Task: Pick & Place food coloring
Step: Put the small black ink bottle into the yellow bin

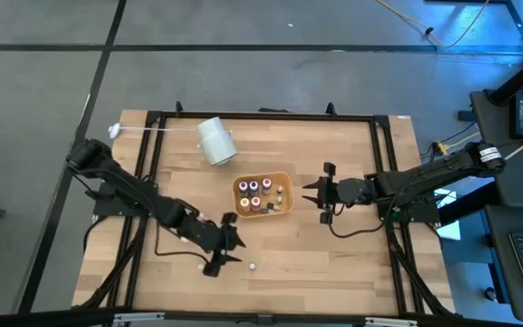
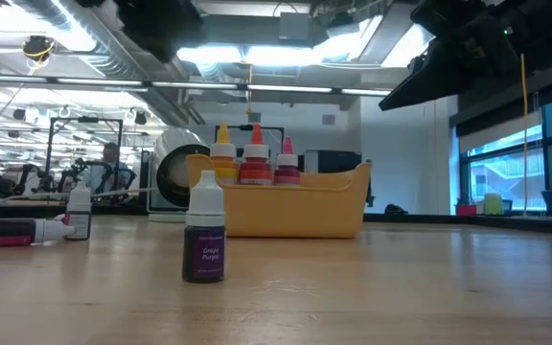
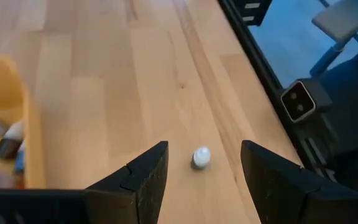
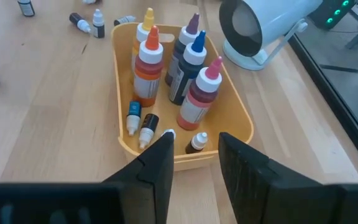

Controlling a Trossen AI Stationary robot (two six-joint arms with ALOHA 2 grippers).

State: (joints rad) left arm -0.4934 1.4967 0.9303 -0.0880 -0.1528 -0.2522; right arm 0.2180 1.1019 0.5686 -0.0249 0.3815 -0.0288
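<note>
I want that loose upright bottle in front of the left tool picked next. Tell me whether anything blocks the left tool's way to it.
Nothing visible does. The small bottle stands upright on bare wood just ahead of the left tool, whose fingers are open and straddle its line. The orange tray sits off to one side, clear of that path.

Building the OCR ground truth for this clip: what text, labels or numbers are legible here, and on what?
"Grape Purple": on the dark purple label of the small white-capped dropper bottle standing upright on the wooden table, low view.
Labels on the small upright bottle and the bottle lying on its side at far left: too blurred to read.
Labels on the bottles in the orange plastic tray: unreadable.
</note>
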